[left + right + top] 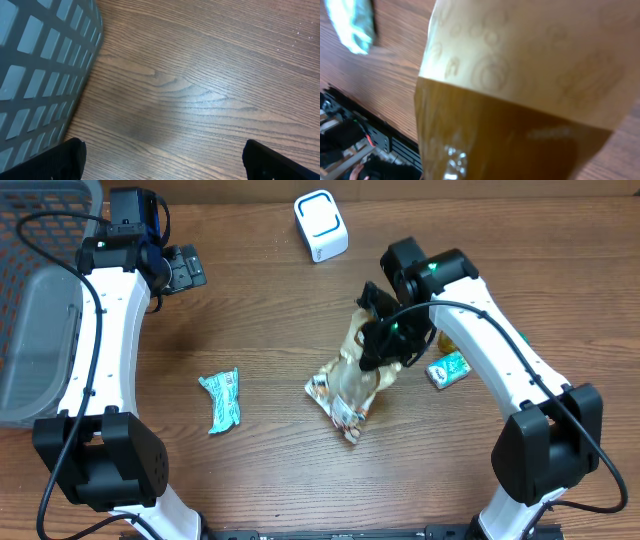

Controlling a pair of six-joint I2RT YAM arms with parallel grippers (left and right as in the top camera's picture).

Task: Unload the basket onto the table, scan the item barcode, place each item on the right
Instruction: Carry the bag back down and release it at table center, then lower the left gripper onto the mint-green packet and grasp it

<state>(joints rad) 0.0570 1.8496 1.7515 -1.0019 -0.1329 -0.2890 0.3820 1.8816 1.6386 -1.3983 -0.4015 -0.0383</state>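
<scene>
presently right gripper [385, 345] tight on the snack bag [345, 388], left gripper [186, 269] wide open

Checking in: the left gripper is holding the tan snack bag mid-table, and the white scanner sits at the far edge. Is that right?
No. The right gripper, not the left, holds the tan snack bag mid-table; the overhead view shows it. The left gripper is open and empty beside the basket. The white scanner does sit at the far edge.
</scene>
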